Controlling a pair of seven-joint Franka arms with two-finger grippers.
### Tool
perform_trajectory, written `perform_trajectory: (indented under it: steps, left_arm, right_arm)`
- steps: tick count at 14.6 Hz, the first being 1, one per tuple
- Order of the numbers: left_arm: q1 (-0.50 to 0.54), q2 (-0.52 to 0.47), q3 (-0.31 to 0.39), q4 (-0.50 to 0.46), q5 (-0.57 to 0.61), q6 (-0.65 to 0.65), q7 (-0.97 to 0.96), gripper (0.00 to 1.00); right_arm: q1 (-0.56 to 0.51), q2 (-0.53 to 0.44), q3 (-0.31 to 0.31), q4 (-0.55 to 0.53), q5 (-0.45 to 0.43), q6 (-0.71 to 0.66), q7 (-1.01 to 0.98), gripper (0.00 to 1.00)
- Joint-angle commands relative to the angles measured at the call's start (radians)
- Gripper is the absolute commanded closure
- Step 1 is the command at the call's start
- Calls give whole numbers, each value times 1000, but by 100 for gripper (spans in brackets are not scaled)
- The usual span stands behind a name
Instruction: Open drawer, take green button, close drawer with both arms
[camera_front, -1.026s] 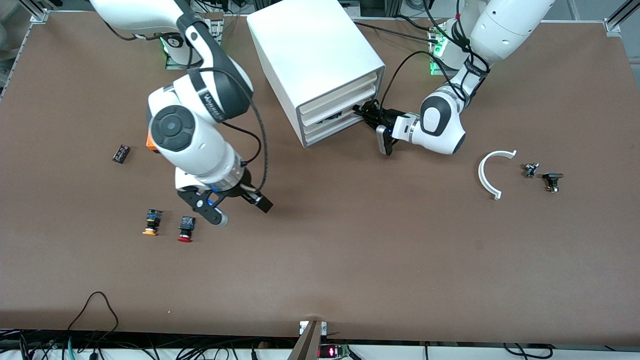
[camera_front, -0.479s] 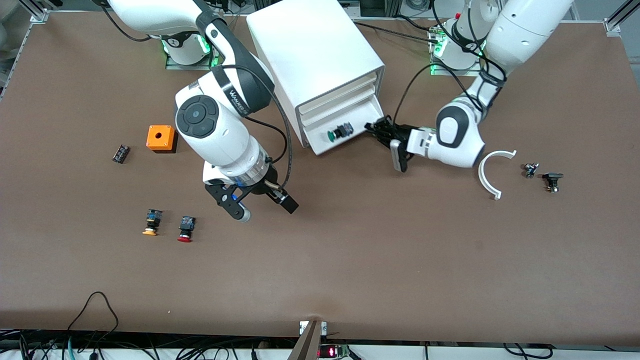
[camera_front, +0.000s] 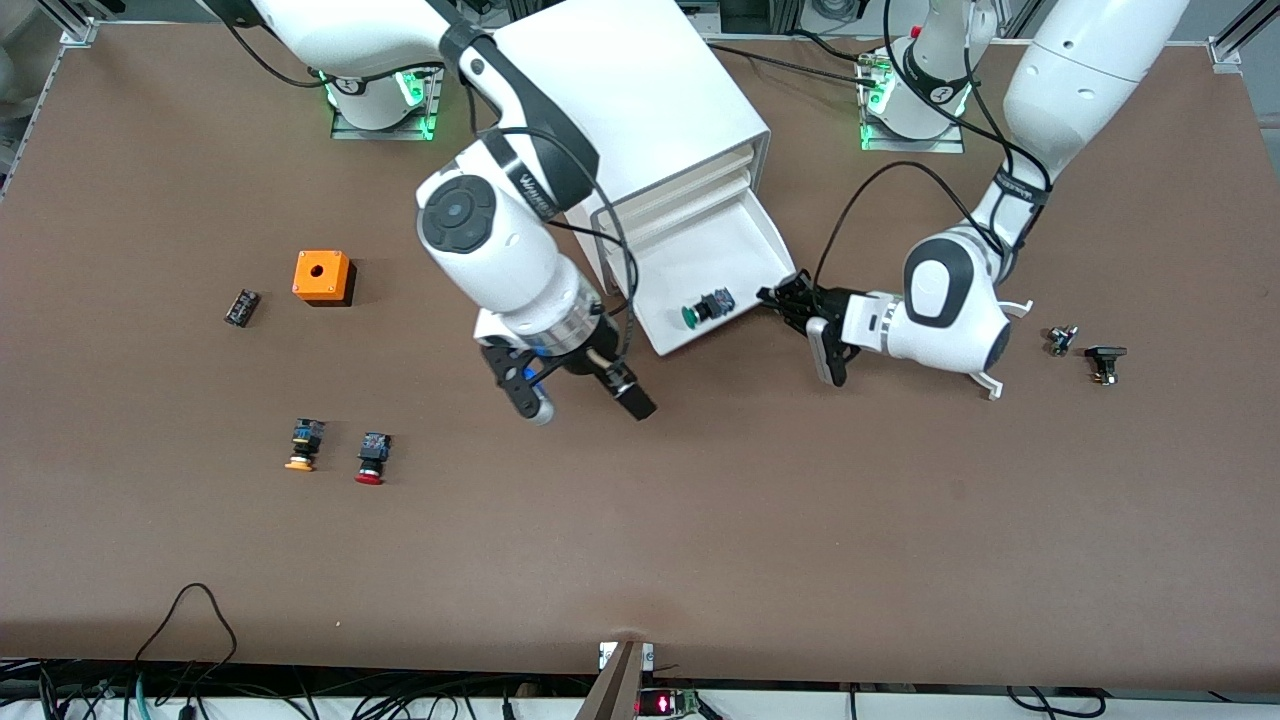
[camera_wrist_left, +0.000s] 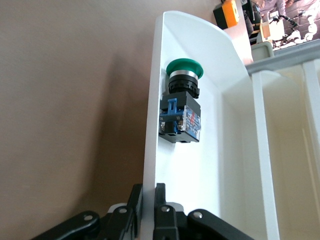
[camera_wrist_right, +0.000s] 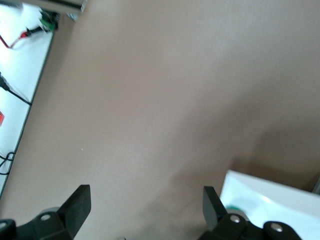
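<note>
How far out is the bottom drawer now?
Open: the drawer juts from the cabinet, exposing the button inside; the left gripper pinches its front wall.

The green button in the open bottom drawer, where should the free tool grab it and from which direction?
Probably the black-and-blue body of the button, not its round green cap. It lies on its side in the drawer, close against the front wall, so come straight down from above, fingers across the body's flat sides. The right tool is open over the table; the left tool pinches the drawer's front wall.
</note>
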Motion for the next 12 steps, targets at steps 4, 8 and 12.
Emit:
perform_trajectory:
  steps: [4, 8, 12]
  left_arm:
    - [34, 35, -7, 70, 61, -13, -29, 95]
    - [49, 24, -7, 84, 82, -36, -30, 0]
    - [78, 23, -7, 214, 237, -185, -244, 0]
  right_arm:
    - [58, 112, 61, 100, 14, 24, 142, 1]
    - [116, 134, 59, 100, 12, 5, 194, 1]
    - [161, 181, 58, 100, 8, 8, 211, 1]
